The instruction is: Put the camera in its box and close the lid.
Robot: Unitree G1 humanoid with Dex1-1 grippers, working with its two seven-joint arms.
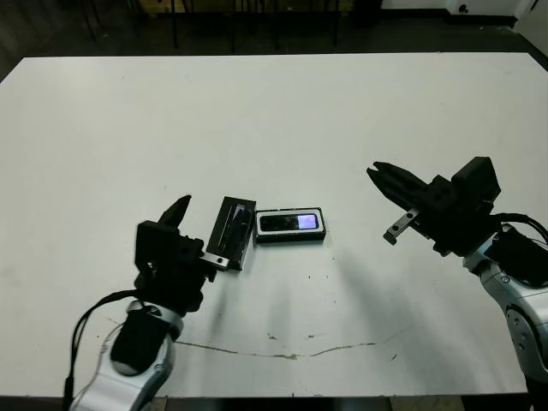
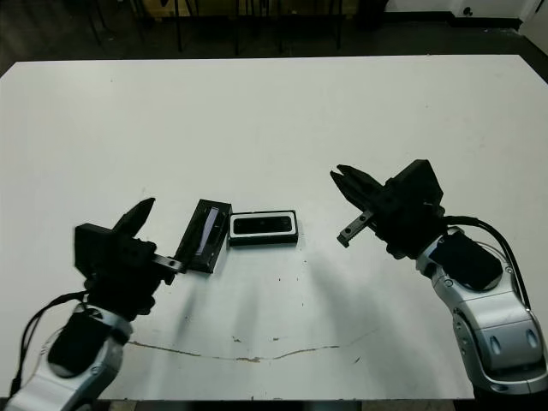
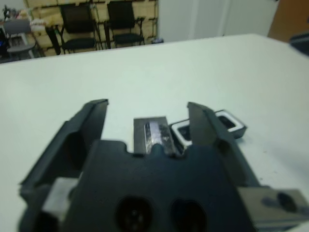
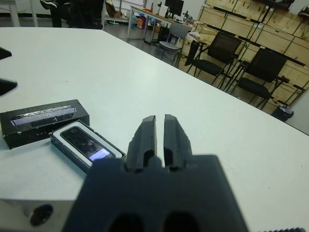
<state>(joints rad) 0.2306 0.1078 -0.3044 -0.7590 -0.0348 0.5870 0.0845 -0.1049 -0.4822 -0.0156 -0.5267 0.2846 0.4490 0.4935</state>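
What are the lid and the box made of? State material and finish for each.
The lid: probably matte black cardboard or plastic, judging by its dull flat sides; the strip along its top looks like foil or glossy film, given its silvery-lavender glint. The box: likely card or plastic too, with a smooth white rim around the camera lying inside.

Your two head views look down and forward at the table from up high, and both show the same scene, both arms included. Your left wrist view sits low behind the left gripper and looks across the table at the lid close by. Your right wrist view looks past the right gripper. Both wrist views share the lid, the box and chairs beyond.
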